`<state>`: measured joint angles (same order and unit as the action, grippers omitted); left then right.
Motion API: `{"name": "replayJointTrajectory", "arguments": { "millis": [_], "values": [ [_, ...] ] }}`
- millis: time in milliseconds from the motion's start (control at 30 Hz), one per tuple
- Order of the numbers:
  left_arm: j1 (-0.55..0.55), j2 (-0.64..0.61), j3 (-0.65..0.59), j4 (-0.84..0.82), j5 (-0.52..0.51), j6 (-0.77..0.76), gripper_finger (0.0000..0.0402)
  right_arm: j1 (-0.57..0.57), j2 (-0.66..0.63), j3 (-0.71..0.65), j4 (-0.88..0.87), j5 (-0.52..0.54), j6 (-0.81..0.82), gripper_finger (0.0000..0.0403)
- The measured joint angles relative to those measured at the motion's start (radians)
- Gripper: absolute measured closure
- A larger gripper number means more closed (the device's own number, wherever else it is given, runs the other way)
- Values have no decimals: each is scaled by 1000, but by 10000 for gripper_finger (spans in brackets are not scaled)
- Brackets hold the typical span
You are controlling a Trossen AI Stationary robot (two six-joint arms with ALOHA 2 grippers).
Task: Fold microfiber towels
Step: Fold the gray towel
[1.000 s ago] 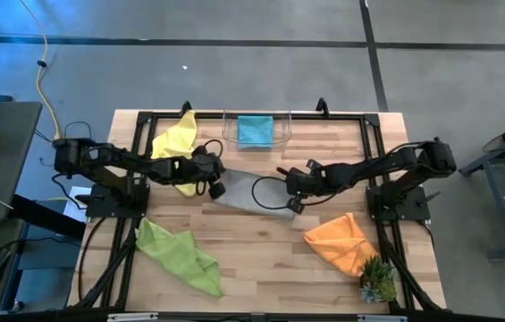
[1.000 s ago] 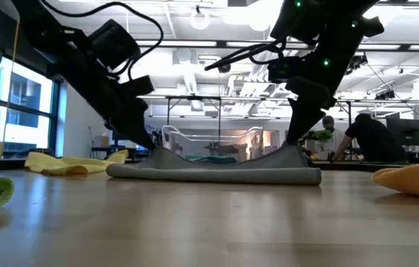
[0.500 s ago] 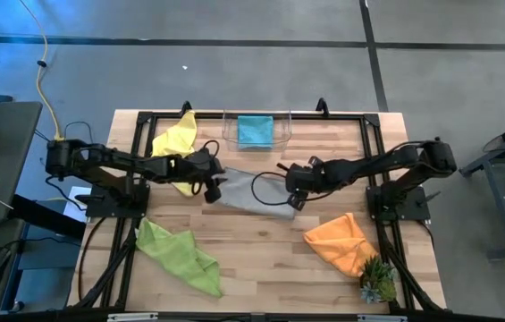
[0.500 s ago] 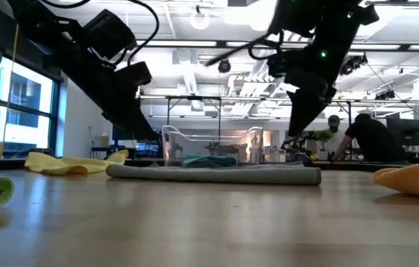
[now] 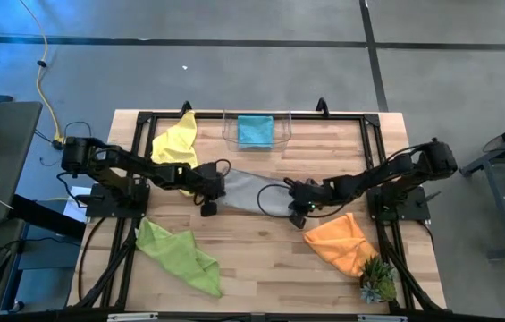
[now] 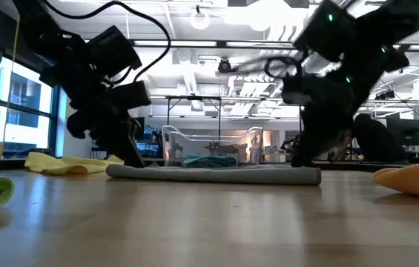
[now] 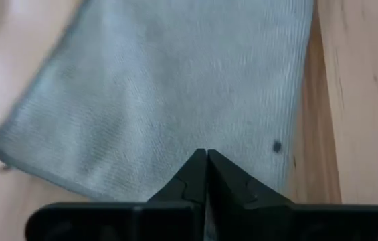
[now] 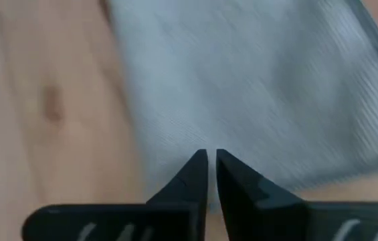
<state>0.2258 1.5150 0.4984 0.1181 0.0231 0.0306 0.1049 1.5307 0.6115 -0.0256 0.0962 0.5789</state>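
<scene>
Nearest the table's front edge lay the lime green towel (image 5: pixel 179 257), crumpled at the front left, and the orange towel (image 5: pixel 340 241), bunched at the front right just behind a small spiky plant (image 5: pixel 378 283).

Behind them, at mid-table, the grey towel (image 5: pixel 250 192) rested flat as a folded strip, with both arms reaching in low toward its front edge. The left arm stretched from its base at the left side, upper links angled down and inward, wrist bent so that the left gripper (image 5: pixel 208 206) sat at the towel's front left corner. In the left wrist view its fingers (image 7: pixel 192 175) were pressed together tip to tip, over the cloth's near hem, though whether any fabric was caught between them could not be told. The right arm mirrored it, extended from the right side with its forearm sloping down to the towel's front right corner, where the right gripper (image 5: pixel 298 209) hovered low. Its fingers (image 8: pixel 193 173) stood almost together with only a thin slit between the tips, and no cloth was visibly pinched.

Farther back, the yellow towel (image 5: pixel 176 143) lay spread at the rear left. At the far edge, the teal blue towel (image 5: pixel 255 130) sat folded inside a clear plastic bin (image 5: pixel 227 127).
</scene>
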Motion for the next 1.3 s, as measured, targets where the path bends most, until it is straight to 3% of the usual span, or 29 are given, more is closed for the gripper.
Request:
{"name": "replayJointTrajectory", "arguments": {
  "millis": [367, 600, 867, 967, 1100, 1300],
  "values": [
    [-90, 1, 0, -47, -2, -75, 400, -68, -3, -67, -1, 12, -41, 400],
    [-207, 1, 0, -5, -8, -217, 401, -131, -17, -69, -28, 16, -142, 401],
    [-305, 1, 0, 69, -64, -293, 401, -212, -165, -34, -188, 32, -191, 400],
    [-324, 1, 0, 98, -73, -297, 401, -190, -226, -11, -218, 55, -166, 397],
    [-317, -40, 5, 147, -97, -258, 401, -122, -241, -2, -127, 57, -118, 394],
    [-169, -56, 29, 145, -173, -147, 402, 7, -108, -2, 102, 96, -79, 394]
  ]
}}
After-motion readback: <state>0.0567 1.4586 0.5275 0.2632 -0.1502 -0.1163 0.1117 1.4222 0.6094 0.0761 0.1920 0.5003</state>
